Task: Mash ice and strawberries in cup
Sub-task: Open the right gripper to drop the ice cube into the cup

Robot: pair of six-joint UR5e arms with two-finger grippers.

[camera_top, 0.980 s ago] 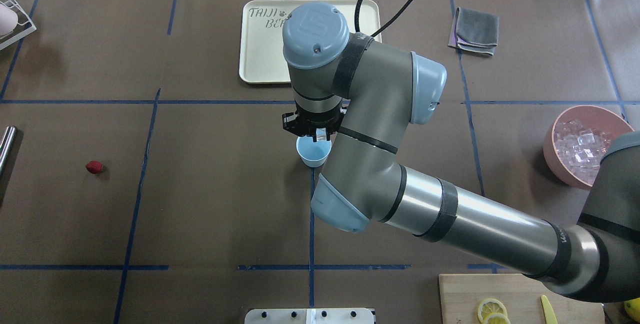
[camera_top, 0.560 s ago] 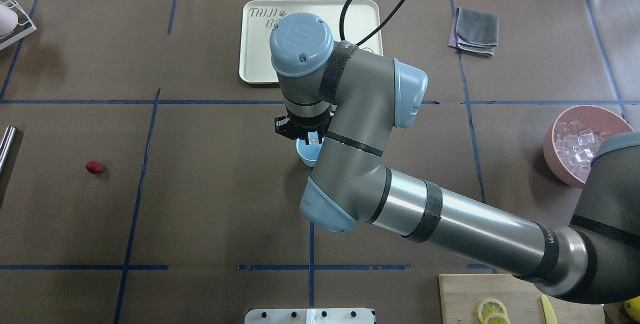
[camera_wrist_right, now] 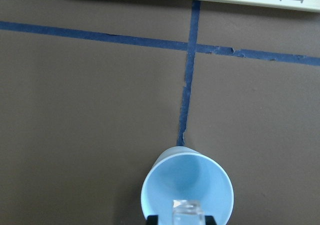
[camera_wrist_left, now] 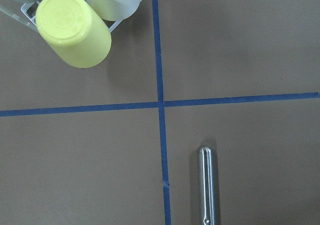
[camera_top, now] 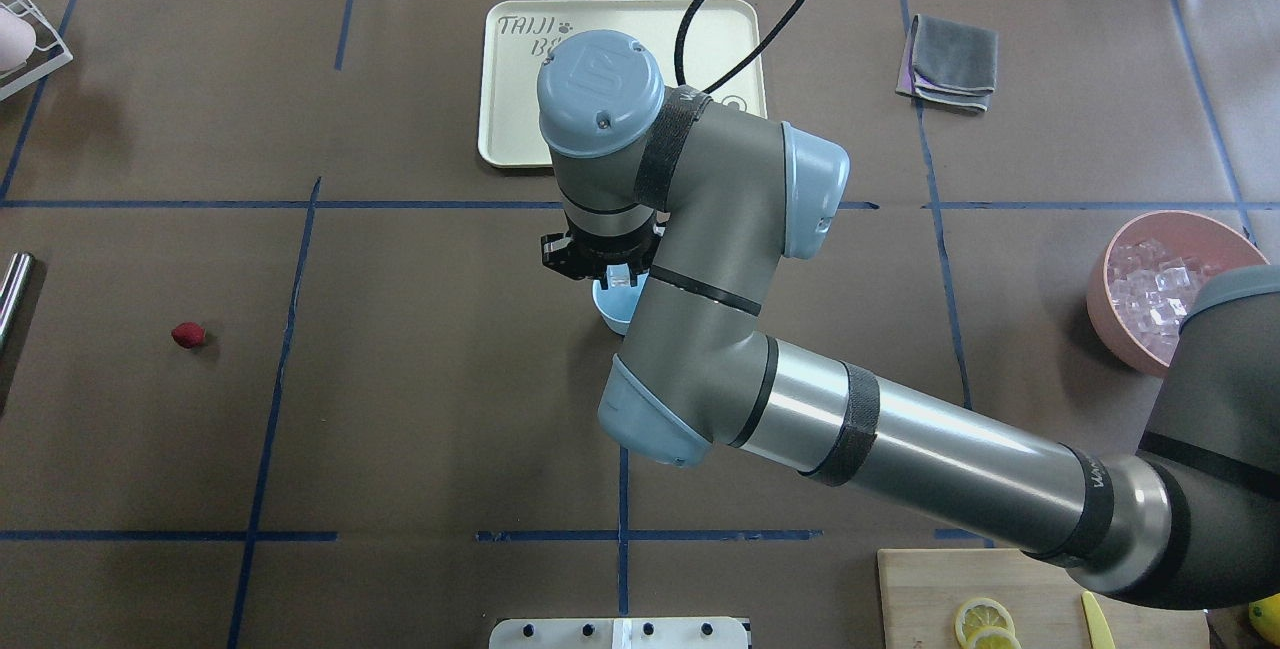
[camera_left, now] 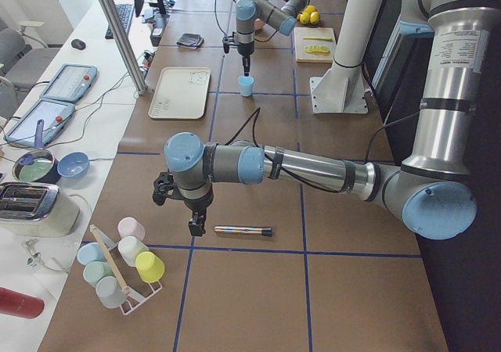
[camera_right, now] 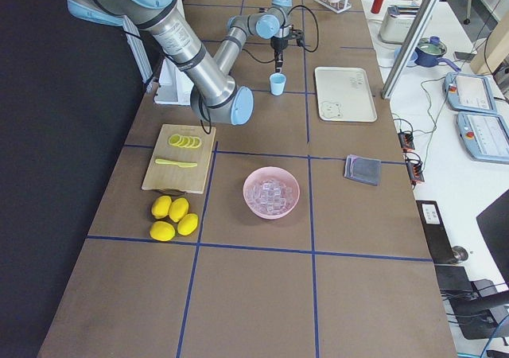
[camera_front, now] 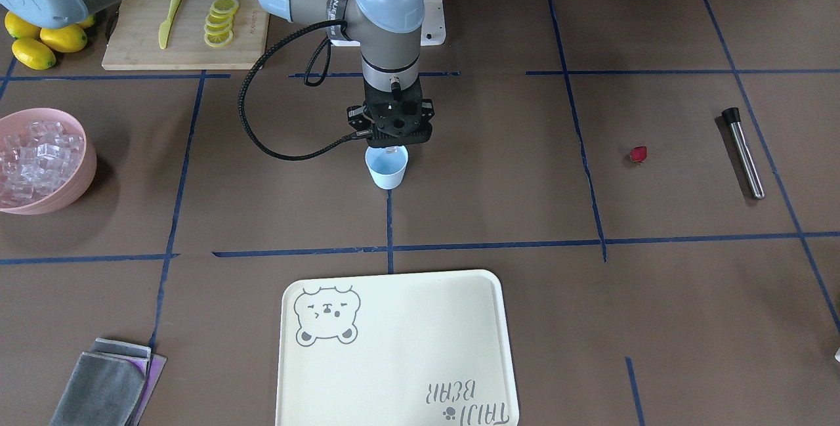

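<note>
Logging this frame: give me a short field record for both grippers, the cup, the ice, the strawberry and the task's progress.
right gripper: shut on one ice cube, held above the cup's opening
cup: upright on the table, inside looks empty
strawberry: on the table, far from the cup
ice supply: pink bowl full of cubes
left gripper: beside a metal rod; open or shut unclear
progress: nothing in the cup, mashing not yet started

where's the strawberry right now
In the overhead view the strawberry lies on the left half of the table, between the metal rod at the left edge and the central cup, nearer the rod.
</note>
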